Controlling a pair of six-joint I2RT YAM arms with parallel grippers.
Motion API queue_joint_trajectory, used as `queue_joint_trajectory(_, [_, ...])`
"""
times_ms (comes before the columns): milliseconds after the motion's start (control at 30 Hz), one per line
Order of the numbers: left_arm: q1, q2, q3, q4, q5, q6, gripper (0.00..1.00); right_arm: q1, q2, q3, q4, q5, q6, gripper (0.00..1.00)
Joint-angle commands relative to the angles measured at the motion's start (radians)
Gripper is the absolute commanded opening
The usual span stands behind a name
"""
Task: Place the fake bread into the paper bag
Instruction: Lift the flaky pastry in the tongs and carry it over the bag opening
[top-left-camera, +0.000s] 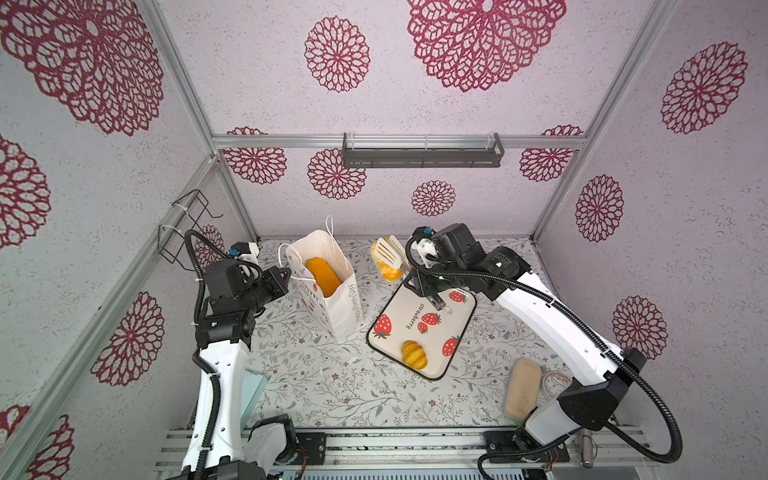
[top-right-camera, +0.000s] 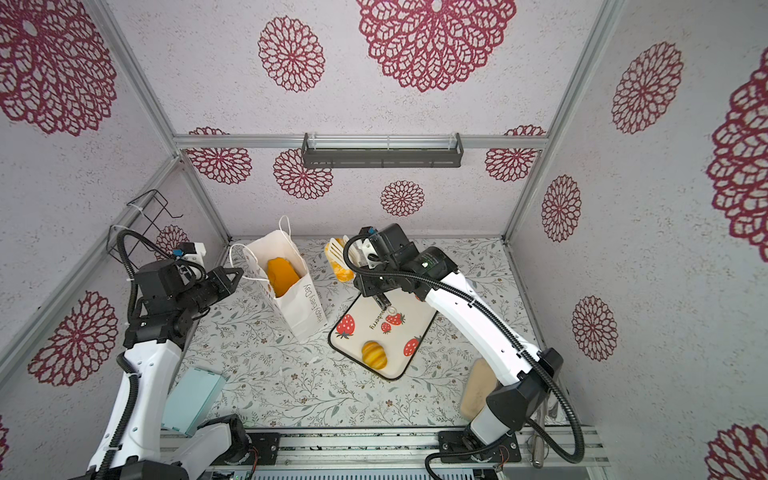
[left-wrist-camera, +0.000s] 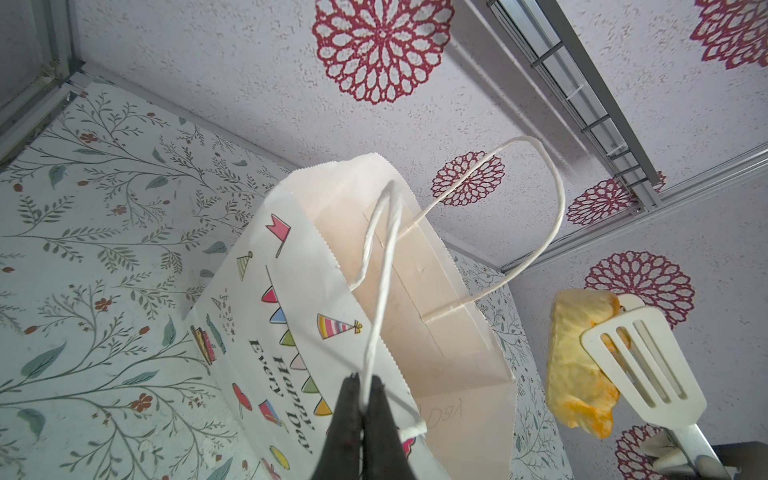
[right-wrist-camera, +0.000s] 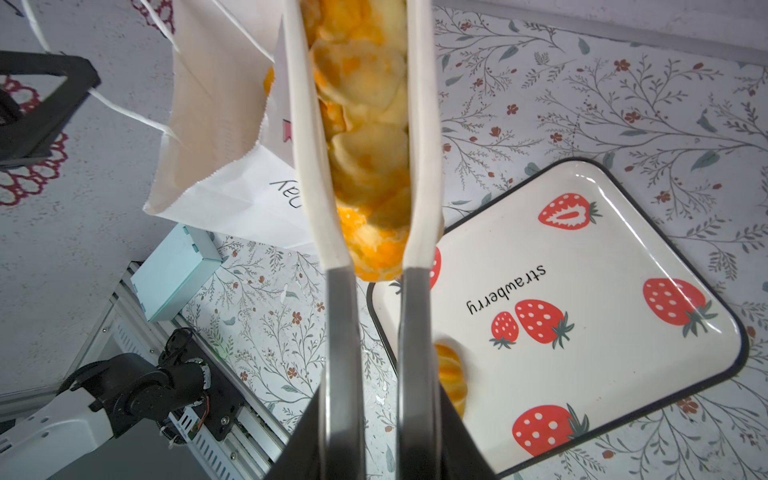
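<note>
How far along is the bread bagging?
Done: one loaf sits in the bag. In hand: left gripper pinches the bag's handle; right gripper squeezes tongs clamped on a pastry beside the bag. To do: that drop, plus one croissant on the tray.

PLACE: robot lab test cell, staged | FRAME: bare aluminium frame (top-left-camera: 270, 141) boxes it in | WALLS: rosette-print panels (top-left-camera: 257, 83) | TABLE: floral-print tabletop (top-left-camera: 332, 386) | BASE: robot arms (top-left-camera: 552, 324) bolted to a slotted rail (top-left-camera: 395, 446) | PROPS: fake bread (top-left-camera: 414, 354)
</note>
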Motion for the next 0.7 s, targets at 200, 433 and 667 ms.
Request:
queue_joint_trajectory(200, [0.001, -0.008, -0.008, 0.022, 0.006, 0.001, 0.0, 0.062, 0.032, 0.123, 0.091, -0.068, -0.04, 0.32])
queue_joint_trajectory(433, [0.001, -0.011, -0.006, 0.016, -0.001, 0.006, 0.0, 0.096, 0.069, 0.168, 0.123, -0.119, -0.048, 0.32])
queue_joint_trajectory(667, [0.001, -0.011, -0.007, 0.016, -0.003, 0.006, 0.0, 0.133, 0.13, 0.226, 0.148, -0.146, -0.055, 0.32])
